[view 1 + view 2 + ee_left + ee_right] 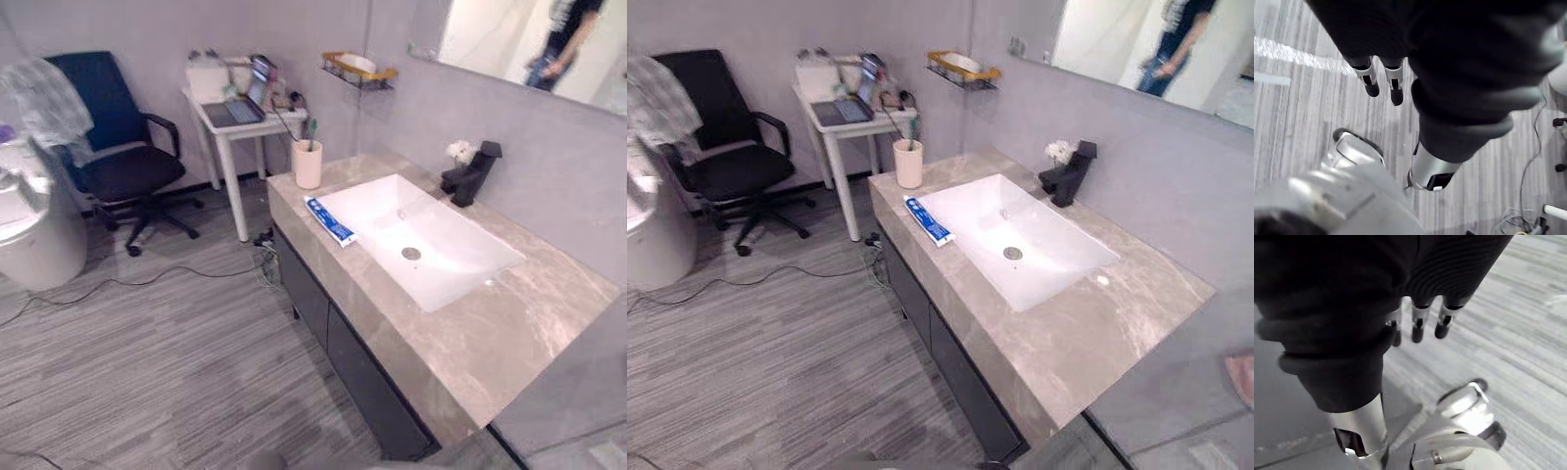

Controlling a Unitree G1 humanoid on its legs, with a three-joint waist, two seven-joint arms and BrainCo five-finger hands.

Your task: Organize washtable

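1. The left hand [1395, 83] hangs low over the floor [176, 362]. Its fingers [1370, 78] are relaxed, nearly straight, and hold nothing.
2. The right hand [1418, 325] hangs the same way, its fingers [1444, 323] loose and empty.
3. Well ahead of both sets of fingers stands the table [490, 343]. Its near end is bare stone, the best open room for setting things down.
4. Farther from the fingers, a toothpaste tube [329, 220] lies flat on the narrow strip between the sink [460, 250] and the table's front edge. A careless push could tip it into the basin or off onto the floor.
5. Beyond the tube, a cup [308, 164] stands upright at the far corner with a toothbrush [313, 130] in it.
6. Farthest from the fingers, a tap [473, 174] stands behind the sink and a wall shelf [359, 70] hangs above.
7. The tidying looks unstarted: the loose tube is the likely thing left to put away.
8. The floor before the table is open, apart from cables [147, 279] off to the left.
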